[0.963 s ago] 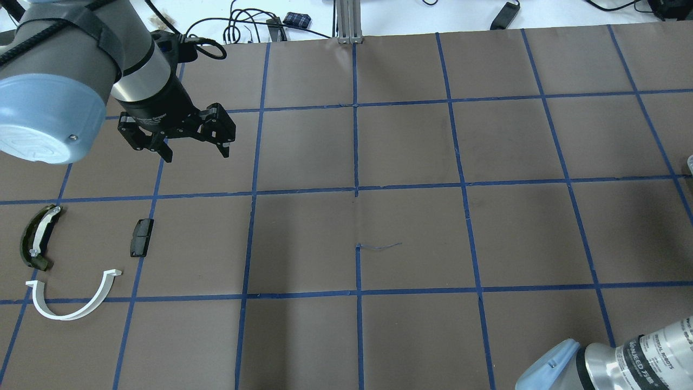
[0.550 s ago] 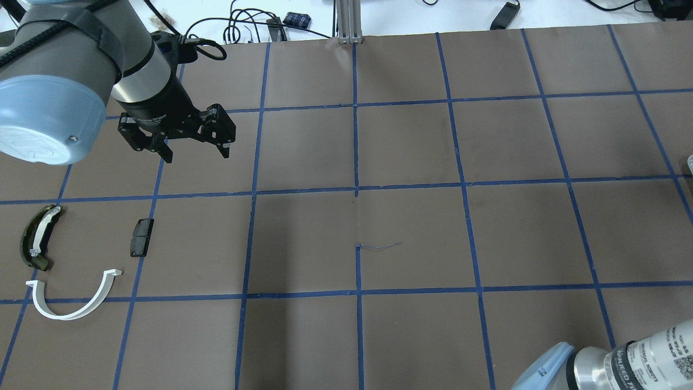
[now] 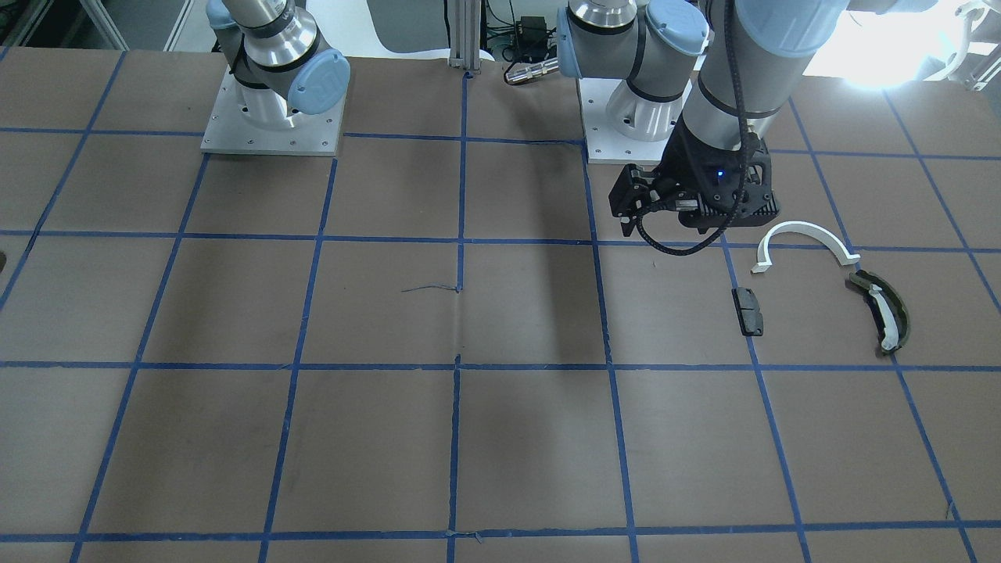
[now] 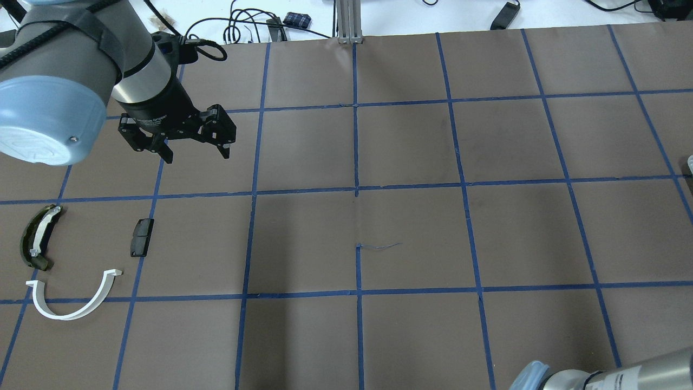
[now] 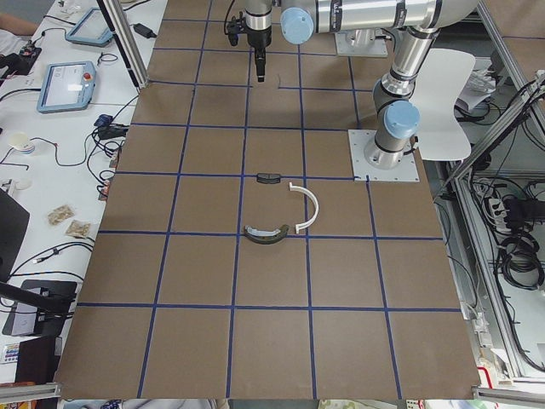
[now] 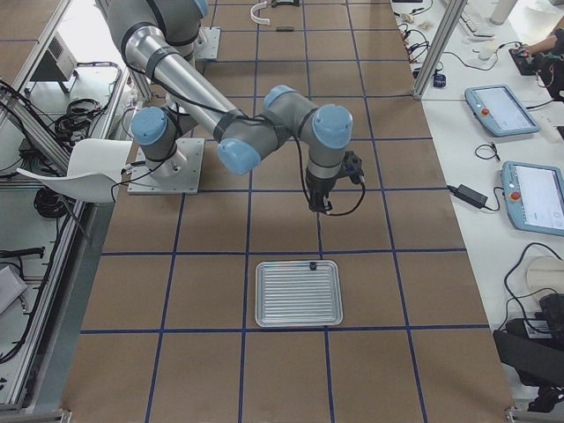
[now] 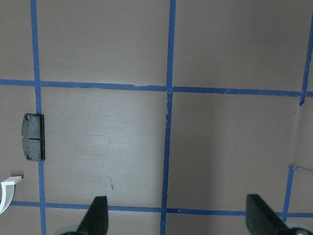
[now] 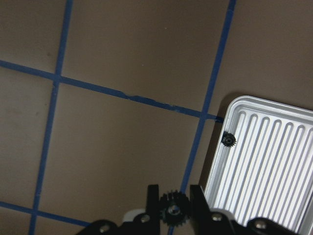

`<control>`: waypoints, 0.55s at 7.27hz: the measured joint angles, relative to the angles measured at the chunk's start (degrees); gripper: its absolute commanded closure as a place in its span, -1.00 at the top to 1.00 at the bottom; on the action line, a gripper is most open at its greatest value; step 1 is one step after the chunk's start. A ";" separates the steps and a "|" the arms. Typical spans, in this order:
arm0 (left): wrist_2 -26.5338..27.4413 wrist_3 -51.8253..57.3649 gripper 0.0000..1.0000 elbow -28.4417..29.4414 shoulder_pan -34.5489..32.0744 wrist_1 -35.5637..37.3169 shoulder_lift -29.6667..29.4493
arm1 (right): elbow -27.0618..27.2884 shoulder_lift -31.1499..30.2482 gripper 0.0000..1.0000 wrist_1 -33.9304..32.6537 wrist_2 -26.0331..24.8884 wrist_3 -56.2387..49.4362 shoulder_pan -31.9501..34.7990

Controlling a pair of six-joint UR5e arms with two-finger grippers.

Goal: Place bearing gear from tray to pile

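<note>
Teeth of the small black gear (image 8: 171, 213) sit pinched between the right fingers (image 8: 153, 205), which are closed narrow across its rim. They hang above the brown surface (image 4: 411, 233), just beside a corner of the ribbed metal tray (image 8: 274, 161). A second gear (image 8: 228, 140) lies in the tray against its wall. The pile lies well apart, at the other end: a white half-ring (image 3: 805, 227), a green curved piece (image 4: 37, 238) and a dark block (image 4: 142, 237). The left fingers (image 7: 98, 215) hang spread wide and hold nothing, near the block. The gear looks hard, light and stiff, so it should bear a firm squeeze. I judge the hold across opposite teeth sound, though so small a round part could pivot in the grip or roll once let go, so a low release suits.
</note>
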 measured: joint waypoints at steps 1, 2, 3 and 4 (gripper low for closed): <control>0.00 0.00 1.00 -0.02 0.00 0.00 -0.02 | 0.26 -2.60 -0.78 4.12 0.10 7.32 3.82; 0.00 0.01 1.00 -0.05 0.01 0.02 -0.03 | 0.39 -4.75 -0.78 8.68 0.47 15.86 7.88; 0.00 0.05 1.00 -0.09 0.05 0.19 -0.03 | 0.46 -6.33 -0.78 11.94 0.98 25.47 12.93; 0.00 0.12 1.00 -0.13 0.07 0.43 -0.07 | 0.49 -7.12 -0.79 13.21 1.54 35.31 19.12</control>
